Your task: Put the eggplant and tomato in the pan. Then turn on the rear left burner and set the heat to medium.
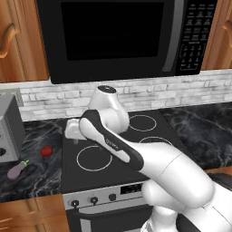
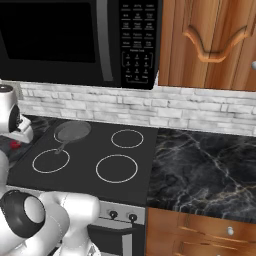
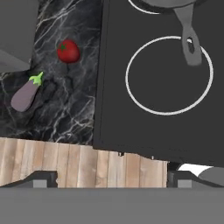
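Observation:
The grey-purple eggplant lies on the dark marble counter left of the cooktop, green cap toward the tomato, which sits a little farther back. The dark pan rests on the rear left burner, of which just an arc shows. The pan's handle reaches over the front left ring. My gripper hangs open above the counter's front edge, its fingertips wide apart with nothing between them. Both vegetables lie ahead and to the left in the hand view.
A grey toaster stands on the counter just behind the eggplant. Stove knobs line the front panel below the cooktop. A black microwave hangs above the stove. Marble counter stretches to the cooktop's right.

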